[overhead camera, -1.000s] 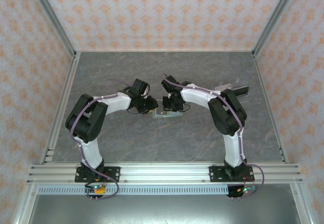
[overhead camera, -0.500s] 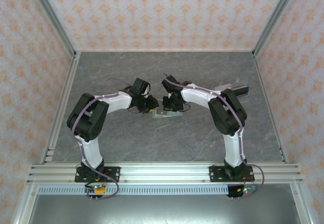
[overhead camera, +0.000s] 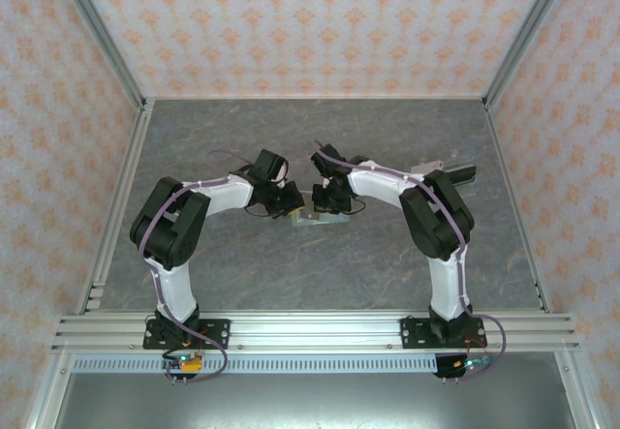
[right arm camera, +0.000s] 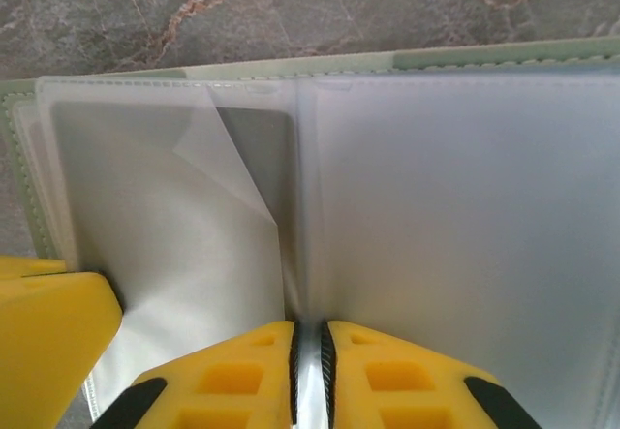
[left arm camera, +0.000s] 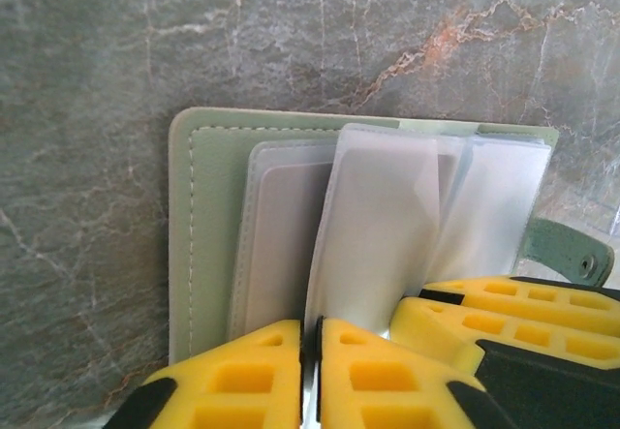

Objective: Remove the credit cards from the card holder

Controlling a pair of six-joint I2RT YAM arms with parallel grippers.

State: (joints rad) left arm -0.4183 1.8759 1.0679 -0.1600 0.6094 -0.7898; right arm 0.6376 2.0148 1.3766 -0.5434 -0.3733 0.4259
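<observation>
A robot test cell, of the kind found in a laboratory, is shown. A grey marble-patterned tabletop [overhead camera: 320, 264] is enclosed on three sides by panels [overhead camera: 310, 22] papered with an orange floral motif and framed by aluminium profiles [overhead camera: 102, 42]. A left arm [overhead camera: 170, 245] and a right arm [overhead camera: 441, 235] are bolted to an aluminium rail [overhead camera: 310, 332] at the near edge, with exposed cables [overhead camera: 208, 356] trailing from the bases.
</observation>
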